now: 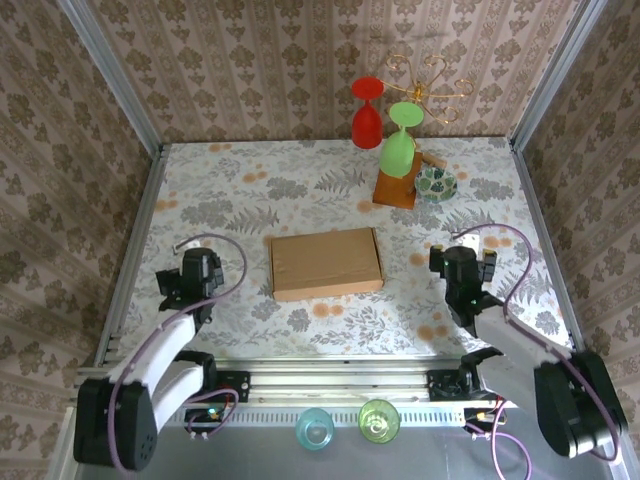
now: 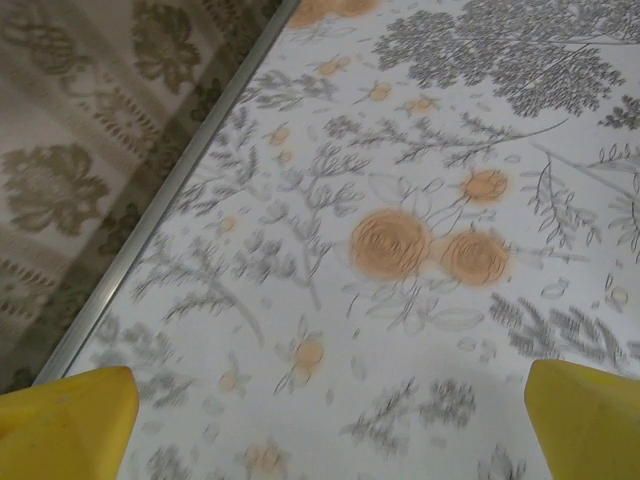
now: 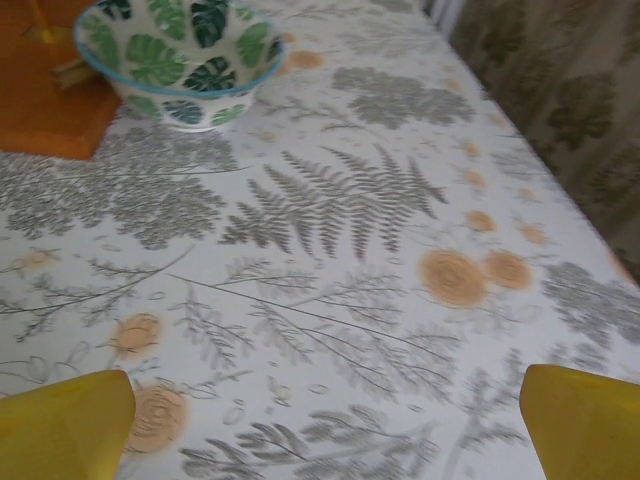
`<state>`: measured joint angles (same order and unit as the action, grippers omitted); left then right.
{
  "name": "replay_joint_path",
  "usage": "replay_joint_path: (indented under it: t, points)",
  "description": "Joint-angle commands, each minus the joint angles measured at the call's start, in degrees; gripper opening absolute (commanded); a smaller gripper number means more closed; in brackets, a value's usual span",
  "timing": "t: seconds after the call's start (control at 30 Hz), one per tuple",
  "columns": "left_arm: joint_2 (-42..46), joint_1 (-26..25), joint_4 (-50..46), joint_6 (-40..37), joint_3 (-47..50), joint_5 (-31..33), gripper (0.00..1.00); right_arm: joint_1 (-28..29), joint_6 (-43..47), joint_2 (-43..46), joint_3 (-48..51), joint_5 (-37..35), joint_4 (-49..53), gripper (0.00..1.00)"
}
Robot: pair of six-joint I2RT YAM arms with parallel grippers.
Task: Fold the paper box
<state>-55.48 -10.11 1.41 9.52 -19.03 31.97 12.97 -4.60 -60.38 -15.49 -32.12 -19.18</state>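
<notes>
A bench (image 1: 250,200) covered in flowered cloth carries a red glass (image 1: 367,112) and a green glass (image 1: 399,140) at its far side, both base-up. The green one is above a wooden stand (image 1: 395,188), with a leaf-patterned bowl (image 1: 437,183) just beside it. A teal cup (image 1: 315,428) and a green cup (image 1: 379,420) sit at the near edge.
</notes>
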Motion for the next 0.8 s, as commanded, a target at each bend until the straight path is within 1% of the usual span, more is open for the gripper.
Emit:
replay_joint_path:
  t: [0.0,0.03,0.1,0.17,0.2,0.23,0.27,0.3,0.33,0.37,0.4,0.43,0.47,0.53,0.6,0.63,0.77]
  points:
    - [-8.8,2.2,19.5,-6.3,-0.9,-6.9,1.0,-2.2,3.7,-8.0,-3.4,9.1,-14.8,1.0]
    - [-11.3,2.9,19.0,-6.0,-2.7,-8.7,1.0,-3.0,3.9,-10.6,-3.9,10.9,-18.3,1.0]
    - [-17.1,4.1,25.2,-7.6,-4.5,-10.8,1.0,-5.1,4.0,-16.1,-6.2,14.5,-23.3,1.0]
    - [-21.4,5.9,34.0,-6.9,-4.5,-13.6,1.0,-6.8,4.7,-20.7,-8.5,16.2,-24.5,1.0]
    - [-23.7,7.0,37.7,-8.2,-4.8,-15.9,1.0,-8.2,3.4,-22.5,-9.6,17.8,-23.2,1.0]
    - [-24.7,7.2,36.5,-8.5,-6.3,-16.3,1.0,-9.2,2.5,-23.7,-9.5,19.1,-24.3,1.0]
    - [-26.6,7.8,40.4,-9.2,-5.6,-17.6,1.0,-9.7,2.0,-25.1,-8.1,19.8,-27.8,1.0]
    - [-29.6,8.2,47.8,-9.3,-3.4,-18.2,1.0,-10.0,2.1,-26.6,-6.2,20.7,-32.5,1.0]
    - [-30.8,8.6,51.7,-10.3,-1.9,-20.3,1.0,-10.0,3.0,-28.0,-4.6,22.0,-37.3,1.0]
    - [-31.6,8.2,52.9,-10.2,-0.8,-22.0,1.0,-9.9,3.6,-27.5,-3.7,23.3,-38.0,1.0]
    - [-35.3,7.9,62.9,-12.3,1.5,-22.1,1.0,-9.9,3.7,-26.5,-3.6,24.0,-36.7,1.0]
    - [-34.7,7.8,64.3,-12.4,2.7,-22.4,1.0,-9.8,3.9,-26.9,-3.2,24.0,-37.9,1.0]
    - [-32.9,7.9,61.0,-10.7,2.8,-22.0,1.0,-9.9,3.6,-27.4,-3.5,23.5,-38.5,1.0]
    - [-34.5,8.6,62.7,-11.1,2.1,-22.2,1.0,-9.9,2.0,-27.3,-6.6,19.9,-32.1,1.0]
    - [-33.2,9.4,53.9,-9.5,-1.3,-23.6,1.0,-10.5,1.3,-27.5,-7.7,20.2,-30.2,1.0]
    - [-33.9,9.0,54.0,-10.7,-2.0,-23.6,1.0,-10.4,1.4,-27.5,-7.4,20.1,-30.9,1.0]
    - [-33.7,9.1,54.3,-10.4,-1.7,-24.1,1.0,-10.4,1.4,-27.2,-7.0,20.1,-31.3,1.0]
